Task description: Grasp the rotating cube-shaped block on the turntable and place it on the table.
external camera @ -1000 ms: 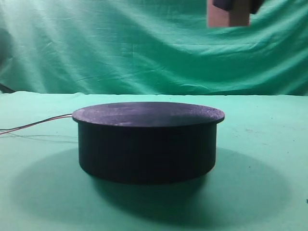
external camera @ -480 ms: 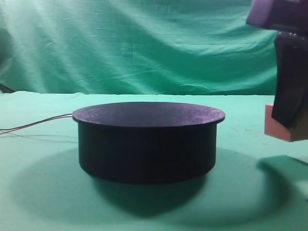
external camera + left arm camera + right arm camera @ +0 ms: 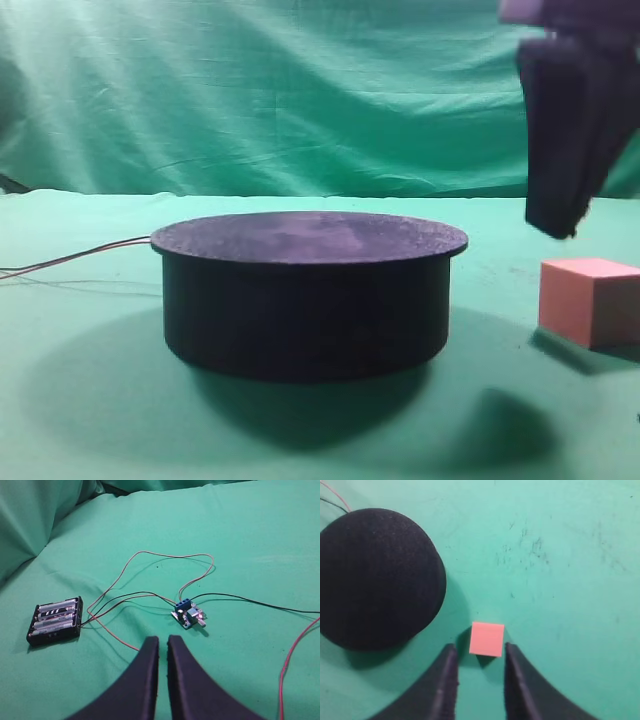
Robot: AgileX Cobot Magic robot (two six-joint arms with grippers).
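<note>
Your right pincer (image 3: 479, 672) now hangs spread and empty above the salmon-pink cube (image 3: 590, 300), which half a second ago sat between its jaws and now rests on the green table (image 3: 90, 400), right of the black turntable (image 3: 305, 295). The placement looks finished.

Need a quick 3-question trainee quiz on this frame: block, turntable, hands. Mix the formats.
1. True or false: the cube-shaped block sits on top of the turntable.
2. Multiple choice: the right hand is (A) clamped on the block, (B) open above the block, which lies free on the table, (C) resting on the turntable.
3. Short answer: in the left wrist view, what do the wires join to the small circuit board?

Key: 1 false, it rests on the green table to the right of the turntable. 2 B. 3 A battery holder; the left hand above them has its fingers nearly together, holding nothing.
</note>
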